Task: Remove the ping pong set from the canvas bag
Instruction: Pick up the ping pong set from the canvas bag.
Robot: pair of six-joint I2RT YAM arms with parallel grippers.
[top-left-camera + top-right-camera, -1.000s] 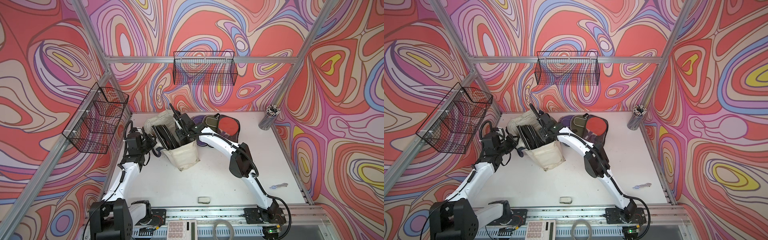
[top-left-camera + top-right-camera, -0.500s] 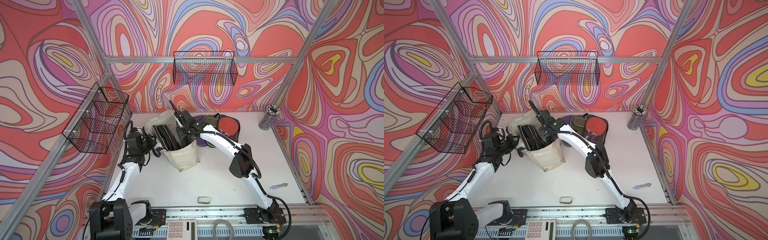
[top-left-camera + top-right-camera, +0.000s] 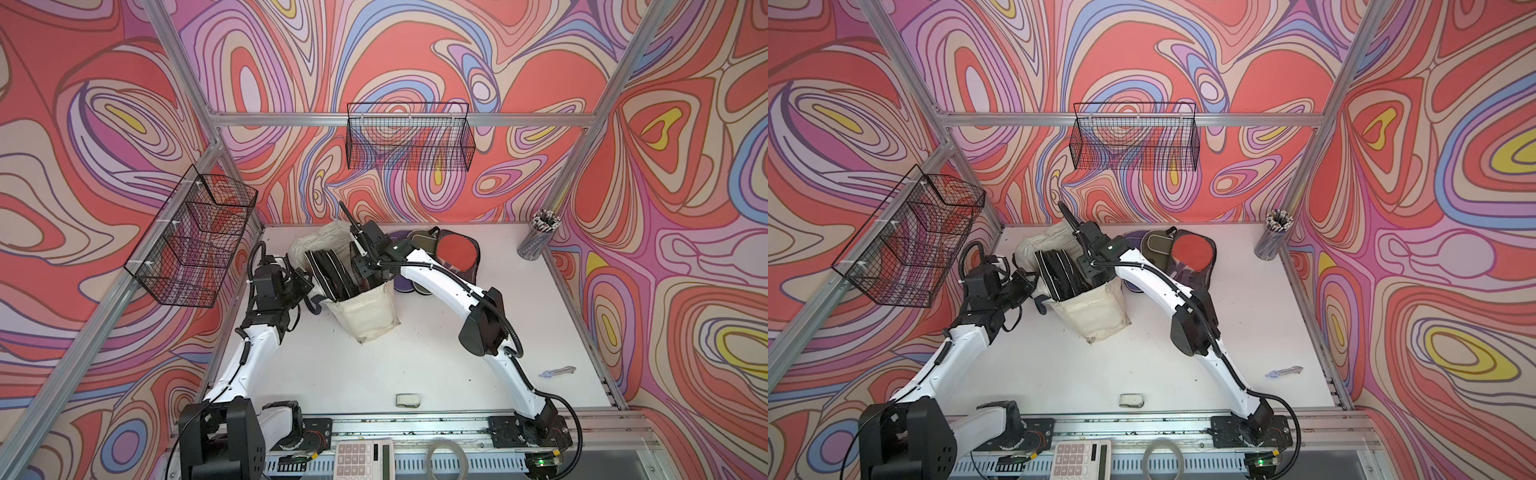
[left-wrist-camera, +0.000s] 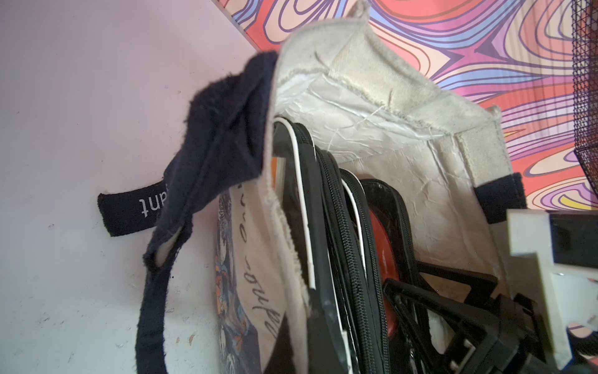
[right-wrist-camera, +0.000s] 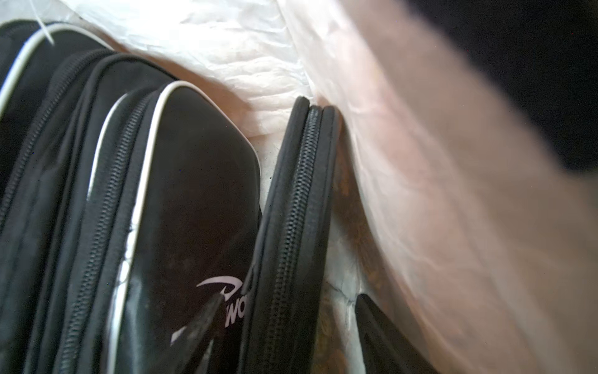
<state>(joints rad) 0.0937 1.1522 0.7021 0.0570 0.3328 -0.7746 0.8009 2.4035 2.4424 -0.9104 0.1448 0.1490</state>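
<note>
The cream canvas bag (image 3: 370, 316) (image 3: 1096, 316) stands open at the back of the table. Several black zipped cases of the ping pong set (image 3: 328, 274) (image 4: 326, 226) stand on edge inside it. My left gripper (image 3: 309, 282) (image 4: 297, 349) is shut on the bag's rim beside the navy handle (image 4: 207, 136). My right gripper (image 3: 361, 270) (image 5: 291, 330) reaches down into the bag and is open. Its fingers stand on either side of a thin black zipped case (image 5: 301, 194), apart from it. A red paddle (image 3: 455, 251) lies on opened cases outside the bag.
A cup of pencils (image 3: 538, 235) stands at the back right corner. A small white block (image 3: 407, 400) and a pale blue tool (image 3: 557, 371) lie near the front. Wire baskets (image 3: 409, 137) (image 3: 195, 241) hang on the back and left walls. A calculator (image 3: 363, 457) sits below the table edge.
My right gripper's jaws have spread wider inside the bag and shifted slightly. The left arm and the bag have stayed put.
</note>
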